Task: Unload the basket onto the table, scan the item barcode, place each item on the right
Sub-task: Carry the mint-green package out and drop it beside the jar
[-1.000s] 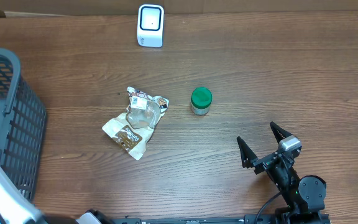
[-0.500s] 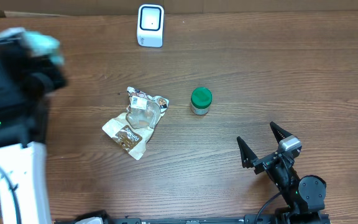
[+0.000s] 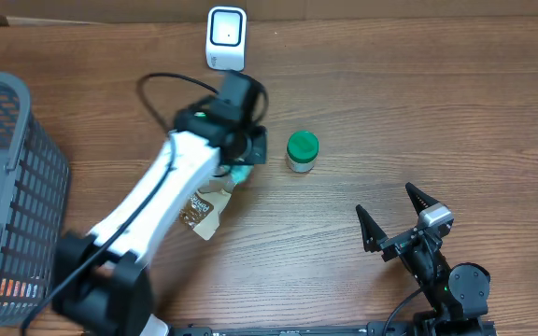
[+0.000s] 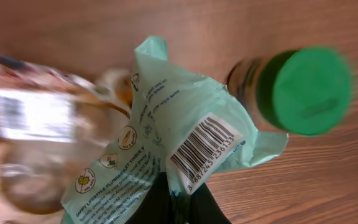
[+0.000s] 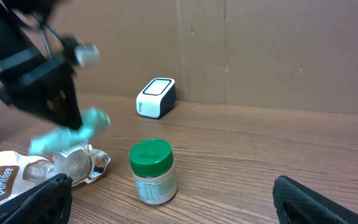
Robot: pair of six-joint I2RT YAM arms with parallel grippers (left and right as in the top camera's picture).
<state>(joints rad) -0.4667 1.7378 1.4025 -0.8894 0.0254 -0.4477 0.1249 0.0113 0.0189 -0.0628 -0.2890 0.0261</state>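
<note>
A mint-green wipes packet point(image 4: 166, 137) hangs from my left gripper point(image 4: 180, 199), whose jaws are shut on its lower edge. The packet's white barcode label point(image 4: 207, 152) faces the left wrist camera. In the overhead view the left gripper point(image 3: 246, 154) holds the packet point(image 3: 239, 174) above the snack bag, just left of the green-lidded jar point(image 3: 302, 151). The white scanner point(image 3: 226, 37) stands at the table's far edge, beyond the gripper. My right gripper point(image 3: 398, 219) rests wide open near the front right, holding nothing.
A brown and clear snack bag point(image 3: 204, 205) lies under the left arm. A grey mesh basket point(image 3: 17, 177) stands at the left edge. In the right wrist view the jar point(image 5: 152, 171) stands upright close ahead, with the scanner point(image 5: 156, 98) behind it.
My left arm has swung from the basket side at the left to the middle of the table, carrying the green packet. The right arm has not moved.
</note>
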